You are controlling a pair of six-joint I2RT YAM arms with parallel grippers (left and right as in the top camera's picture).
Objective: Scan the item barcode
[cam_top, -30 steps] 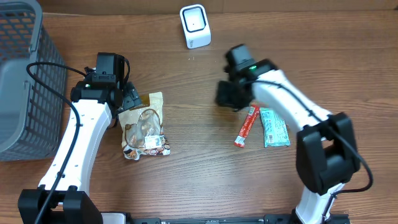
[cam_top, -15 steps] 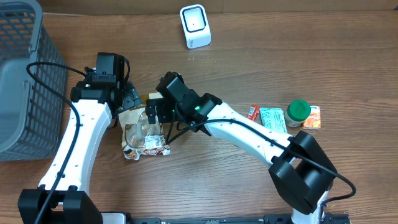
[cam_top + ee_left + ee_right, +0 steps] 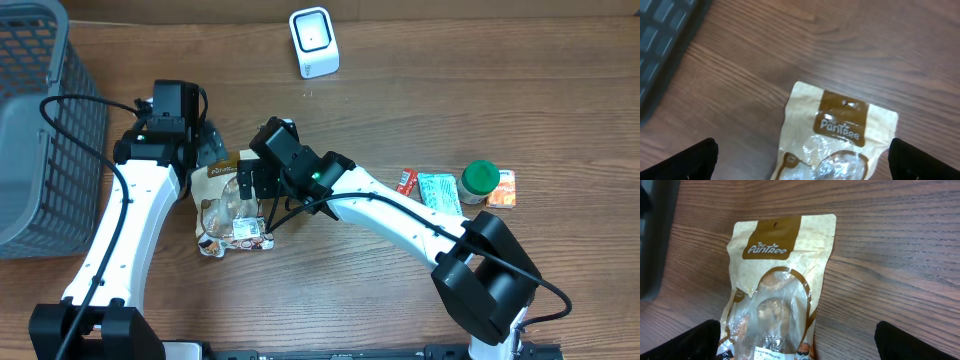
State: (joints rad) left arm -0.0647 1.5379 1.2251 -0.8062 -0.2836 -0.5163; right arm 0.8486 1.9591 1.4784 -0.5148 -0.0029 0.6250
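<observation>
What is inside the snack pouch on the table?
Through the clear window of the snack pouch, round brownish pieces show. The printed tan upper part hides the rest.

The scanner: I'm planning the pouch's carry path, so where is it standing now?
Overhead view: the white scanner stands near the middle of the table's far edge, beyond the snack pouch lying toward the robot's left.

Snack pouch (image 3: 225, 215) flat on table (image 3: 350, 290) centre-left; basket (image 3: 80, 60) far left; scanner (image 3: 313, 42) behind; packets (image 3: 438, 190), jar (image 3: 480, 180) right.
</observation>
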